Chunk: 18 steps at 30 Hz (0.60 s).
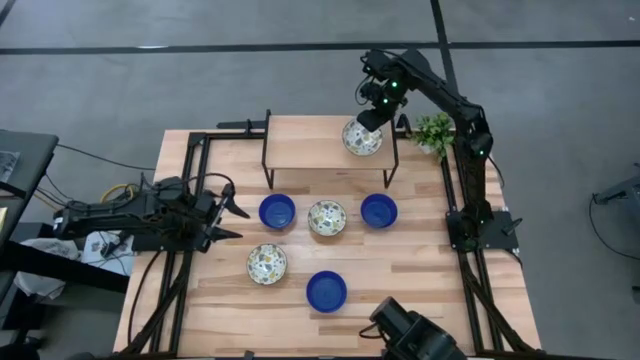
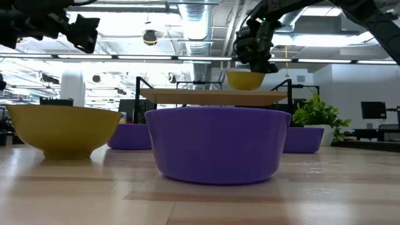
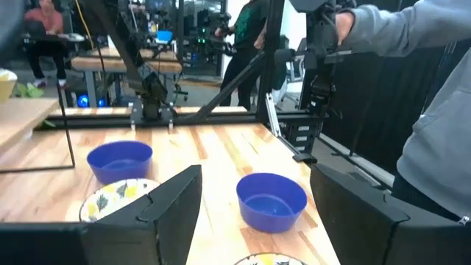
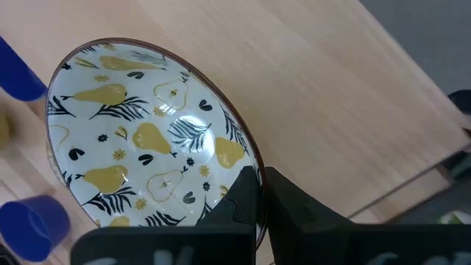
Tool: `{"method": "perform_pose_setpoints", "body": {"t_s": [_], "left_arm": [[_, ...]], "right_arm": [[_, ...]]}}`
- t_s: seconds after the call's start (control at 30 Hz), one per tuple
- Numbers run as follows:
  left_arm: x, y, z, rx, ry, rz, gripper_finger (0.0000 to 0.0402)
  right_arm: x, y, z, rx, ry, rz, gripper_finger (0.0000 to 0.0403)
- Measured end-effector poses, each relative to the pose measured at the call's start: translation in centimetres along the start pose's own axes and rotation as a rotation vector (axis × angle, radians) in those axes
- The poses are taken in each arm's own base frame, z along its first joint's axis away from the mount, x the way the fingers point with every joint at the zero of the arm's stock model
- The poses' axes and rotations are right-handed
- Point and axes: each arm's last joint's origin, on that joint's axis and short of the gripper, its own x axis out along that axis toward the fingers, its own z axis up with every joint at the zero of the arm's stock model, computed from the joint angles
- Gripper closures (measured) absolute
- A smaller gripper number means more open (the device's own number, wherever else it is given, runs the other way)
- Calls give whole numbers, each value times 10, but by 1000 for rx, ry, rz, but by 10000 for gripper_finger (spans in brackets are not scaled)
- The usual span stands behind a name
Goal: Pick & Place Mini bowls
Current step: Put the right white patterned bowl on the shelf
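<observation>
A white mini bowl [image 1: 361, 138] with a pear and leaf pattern is at the top of the raised wooden shelf [image 1: 310, 145] at the table's far side. My right gripper [image 1: 371, 119] is shut on it from above. On the table in front of the shelf stand three blue mini bowls [image 1: 277, 211] [image 1: 379, 211] [image 1: 327, 291] and two patterned ones [image 1: 327, 218] [image 1: 267, 264]. My left gripper [image 1: 226, 220] is moving, open, at the table's left side, level, with nothing between its fingers. My right gripper holds the patterned bowl by its rim [image 4: 253, 166], on the bowl's far side, one finger [image 4: 237, 200] inside and the other outside. The fingers come steeply from above, pointing down. The bowl stands upright at the shelf top [image 2: 245, 80]; whether its foot rests there I cannot tell.
A small green plant [image 1: 433, 132] stands at the far right corner beside the shelf. The shelf's black legs [image 1: 267, 150] rise from the table. A person in a grey sleeve [image 3: 434, 96] stands beyond the table's near side. Bare wood lies near the front right [image 1: 420, 270].
</observation>
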Motion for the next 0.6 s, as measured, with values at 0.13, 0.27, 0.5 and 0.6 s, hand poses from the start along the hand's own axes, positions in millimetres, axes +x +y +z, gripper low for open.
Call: {"method": "perform_pose_setpoints", "body": {"t_s": [0.13,0.27,0.5,0.6], "left_arm": [[5,3,-4,-18,39,1,149],[10,5,-8,-38,81,2,149],[18,9,-14,-65,138,4,149],[21,10,-12,-53,114,3,149]], "right_arm": [[1,0,1,-8,1,3,403],[1,0,0,-8,2,5,403],[1,2,1,-23,1,21,403],[2,4,1,-29,1,41,403]]}}
